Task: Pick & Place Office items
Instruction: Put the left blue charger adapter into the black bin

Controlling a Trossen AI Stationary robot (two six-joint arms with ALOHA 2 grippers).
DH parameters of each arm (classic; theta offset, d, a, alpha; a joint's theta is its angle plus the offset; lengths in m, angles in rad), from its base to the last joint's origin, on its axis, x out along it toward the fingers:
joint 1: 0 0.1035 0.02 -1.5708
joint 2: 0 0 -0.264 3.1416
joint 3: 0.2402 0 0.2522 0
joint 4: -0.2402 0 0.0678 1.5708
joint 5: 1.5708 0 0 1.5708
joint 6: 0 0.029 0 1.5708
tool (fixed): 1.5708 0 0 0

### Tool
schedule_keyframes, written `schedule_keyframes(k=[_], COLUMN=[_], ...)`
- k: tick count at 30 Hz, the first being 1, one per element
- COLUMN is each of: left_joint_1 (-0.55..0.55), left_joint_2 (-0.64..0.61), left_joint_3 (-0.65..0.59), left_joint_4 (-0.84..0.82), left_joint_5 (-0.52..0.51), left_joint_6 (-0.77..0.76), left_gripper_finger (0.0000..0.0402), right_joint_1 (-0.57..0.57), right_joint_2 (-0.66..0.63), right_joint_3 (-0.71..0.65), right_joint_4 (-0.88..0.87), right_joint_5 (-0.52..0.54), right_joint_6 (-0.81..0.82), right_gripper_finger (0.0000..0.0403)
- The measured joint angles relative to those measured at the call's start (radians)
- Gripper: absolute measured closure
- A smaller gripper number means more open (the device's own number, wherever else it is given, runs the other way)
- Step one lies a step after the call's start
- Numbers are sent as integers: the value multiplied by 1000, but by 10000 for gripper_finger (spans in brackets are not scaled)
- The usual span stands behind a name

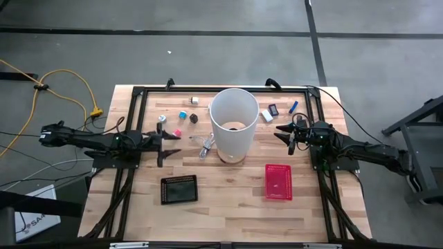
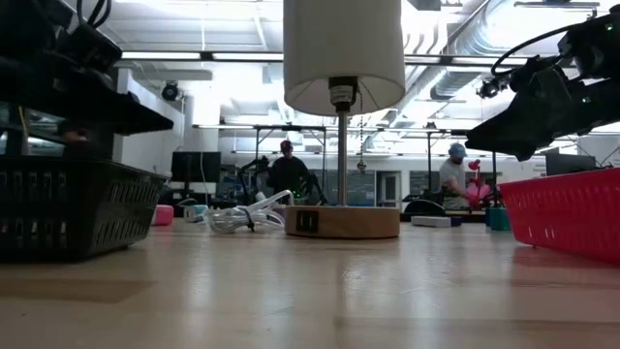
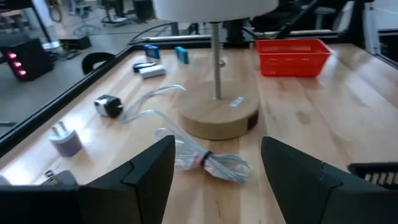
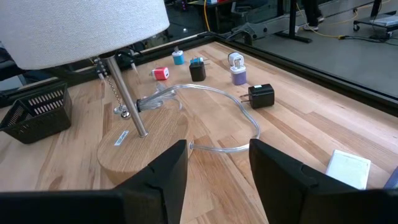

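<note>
The small office items lie on the far half of the table, around a lamp with a white shade (image 1: 233, 121). On its left are a pink piece (image 1: 177, 132), a teal piece (image 1: 183, 115), a black piece (image 1: 194, 119) and a pale plug (image 1: 161, 119). On its right are a white block (image 1: 267, 115) and a blue stick (image 1: 293, 106). My left gripper (image 1: 174, 142) hovers open left of the lamp, aimed at a bundled clear cable (image 3: 205, 162). My right gripper (image 1: 280, 132) hovers open right of the lamp, near the white block (image 4: 348, 168).
The lamp's wooden base (image 3: 217, 116) and thin pole stand between the two grippers. A black mesh basket (image 1: 179, 189) sits near-left and a red mesh basket (image 1: 278, 181) near-right. A black frame edges the table. People sit in the room beyond.
</note>
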Motion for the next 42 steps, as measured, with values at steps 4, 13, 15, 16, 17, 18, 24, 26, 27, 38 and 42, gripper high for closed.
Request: schedule_keyframes(k=[4, 13, 15, 16, 17, 18, 24, 26, 27, 38, 42], left_joint_1=[0, 0, 0, 0, -1, 0, 0, 0, 0, 7, 58], left_joint_2=[0, 0, 0, 0, 0, 0, 62, 106, 131, 418, 475], left_joint_3=[19, 61, 67, 72, 77, 82, 170, 224, 253, 532, 601], left_joint_4=[0, -2, -3, -3, -4, -4, -76, -132, -159, -474, -656], left_joint_5=[-25, -99, -109, -120, -140, -166, -280, -289, -292, -346, -350], left_joint_6=[-4, -63, -80, -85, -87, -87, -89, -106, -115, -288, -452], left_gripper_finger=[171, 171, 171, 171, 171, 171, 171, 171, 171, 171, 171], right_joint_1=[0, 0, 0, 0, 0, 0, 0, 0, 0, 0, 0], right_joint_2=[0, 0, 0, 0, 0, 0, 0, 0, 0, 0, 0], right_joint_3=[0, 0, 0, 0, 0, 0, 0, 0, 0, 0, 0], right_joint_4=[0, 0, 0, 0, 0, 0, 0, 0, 0, 0, 0], right_joint_5=[0, 0, 0, 0, 0, 0, 0, 0, 0, 0, 0], right_joint_6=[0, 0, 0, 0, 0, 0, 0, 0, 0, 0, 0], right_gripper_finger=[243, 243, 243, 243, 243, 243, 243, 243, 243, 243, 243])
